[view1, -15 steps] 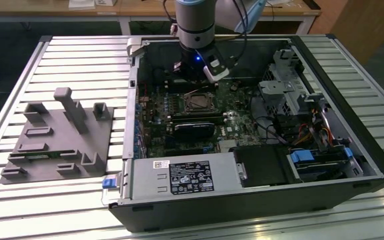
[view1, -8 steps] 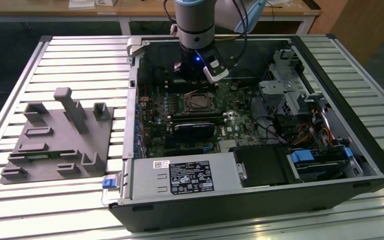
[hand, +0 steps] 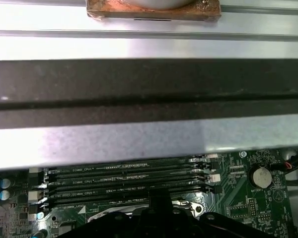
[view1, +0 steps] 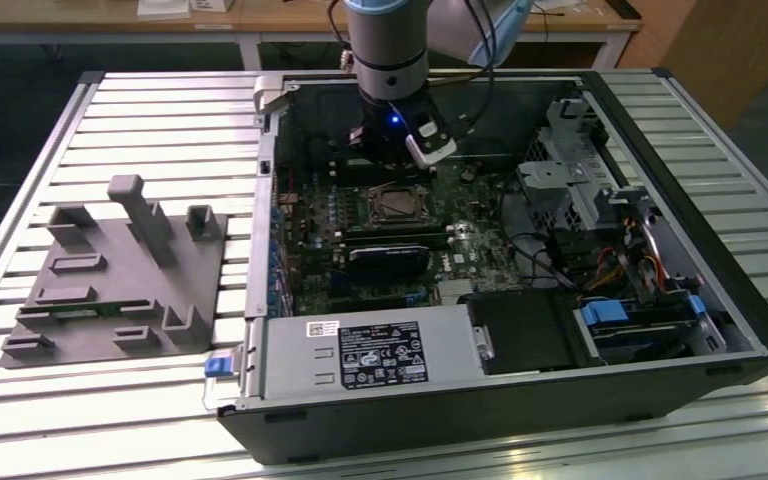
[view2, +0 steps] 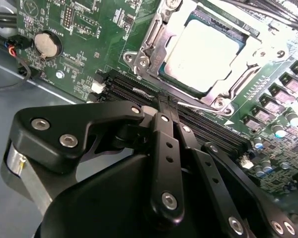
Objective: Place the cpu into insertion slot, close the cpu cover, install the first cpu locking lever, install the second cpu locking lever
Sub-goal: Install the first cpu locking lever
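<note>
Gleaming pale square cpu (view2: 203, 54) framed by silvery cpu cover (view2: 156, 37) | matte black claw (view2: 165, 100) closed, empty

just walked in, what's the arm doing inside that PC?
The arm is reaching into the open PC case, over the motherboard. The cpu already sits in the insertion slot, and the cpu cover lies down around it. The end effector is shut with nothing in it, its tip at the socket's edge by the memory slots. I can't tell whether the locking levers are latched.
</note>
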Controlling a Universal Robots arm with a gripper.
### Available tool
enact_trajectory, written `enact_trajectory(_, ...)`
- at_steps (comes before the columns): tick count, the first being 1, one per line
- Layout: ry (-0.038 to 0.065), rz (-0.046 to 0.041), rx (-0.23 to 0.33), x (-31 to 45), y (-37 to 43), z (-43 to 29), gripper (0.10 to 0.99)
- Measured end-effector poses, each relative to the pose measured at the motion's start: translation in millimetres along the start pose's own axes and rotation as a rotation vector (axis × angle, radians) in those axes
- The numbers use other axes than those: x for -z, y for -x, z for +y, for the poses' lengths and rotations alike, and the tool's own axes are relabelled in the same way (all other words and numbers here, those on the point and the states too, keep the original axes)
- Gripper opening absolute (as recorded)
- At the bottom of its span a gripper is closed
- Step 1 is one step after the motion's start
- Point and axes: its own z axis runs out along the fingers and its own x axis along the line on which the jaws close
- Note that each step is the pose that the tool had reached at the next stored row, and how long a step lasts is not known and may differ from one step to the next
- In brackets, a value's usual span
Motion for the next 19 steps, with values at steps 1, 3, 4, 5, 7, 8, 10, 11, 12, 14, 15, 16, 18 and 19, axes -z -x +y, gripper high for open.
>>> enact_trajectory(1,-0.001,-0.0021,-0.009,-0.4,-0.1,0.0,0.114)
enact_trajectory(3,-0.004,-0.0064,-0.030,-1.1,-0.5,0.1,0.114)
enact_trajectory(4,-0.005,-0.0082,-0.038,-1.4,-0.8,0.3,0.114)
enact_trajectory(5,-0.006,-0.0098,-0.046,-1.8,-1.2,0.5,0.114)
enact_trajectory(7,-0.008,-0.0129,-0.061,-2.6,-1.9,1.1,0.114)
enact_trajectory(8,-0.010,-0.0143,-0.069,-2.9,-2.4,1.4,0.114)
enact_trajectory(10,-0.011,-0.0159,-0.078,-3.4,-3.6,2.8,0.114)
enact_trajectory(11,-0.011,-0.0166,-0.081,-3.7,-4.1,3.9,0.114)
enact_trajectory(12,-0.012,-0.0171,-0.084,-4.1,-4.3,5.1,0.114)
enact_trajectory(14,-0.013,-0.0183,-0.090,-4.9,-4.7,7.9,0.114)
enact_trajectory(15,-0.013,-0.0191,-0.093,-5.0,-4.7,7.9,0.114)
enact_trajectory(16,-0.014,-0.0199,-0.097,-5.2,-4.6,7.9,0.114)
enact_trajectory(18,-0.018,-0.0225,-0.110,-5.4,-4.6,7.9,0.114)
enact_trajectory(19,-0.021,-0.0246,-0.120,-5.7,-4.7,7.9,0.114)
